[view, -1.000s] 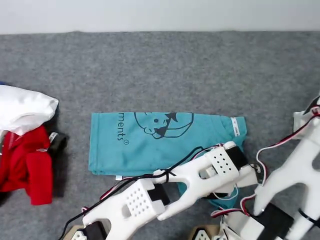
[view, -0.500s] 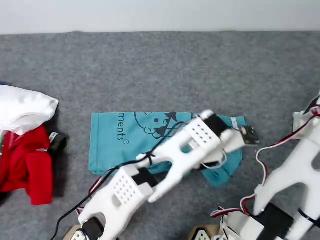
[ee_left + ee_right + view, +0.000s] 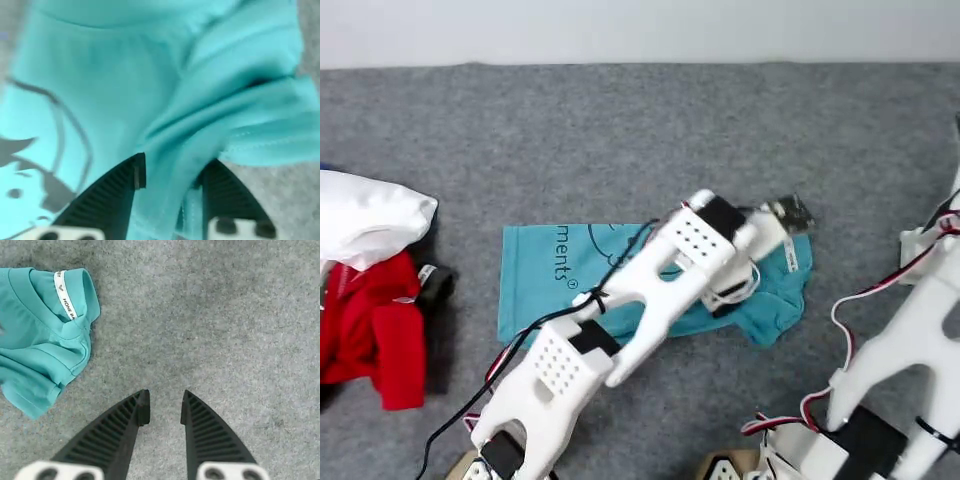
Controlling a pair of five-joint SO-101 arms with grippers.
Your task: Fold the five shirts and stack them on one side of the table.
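A teal shirt (image 3: 570, 280) with a dark print lies flat on the grey table's middle, its collar end to the right. My left gripper (image 3: 172, 175) is opening around a fold of the teal shirt (image 3: 100, 75) near the sleeve. In the high view, the left gripper (image 3: 752, 262) is over the shirt's right part. The right gripper (image 3: 164, 407) hangs open over bare table, with nothing between its fingers. The collar and sleeve of the teal shirt (image 3: 40, 335) lie off to one side of it. The right arm (image 3: 920, 320) stands at the table's right edge.
A white shirt (image 3: 370, 220), a red shirt (image 3: 375, 330) and a dark garment (image 3: 435, 285) lie bunched at the table's left edge. The grey table (image 3: 640, 130) ends at a white wall at the back.
The left arm has swung from the shirt's near right corner toward the far side, carrying the gripped sleeve up over the shirt. The right arm has stayed in place.
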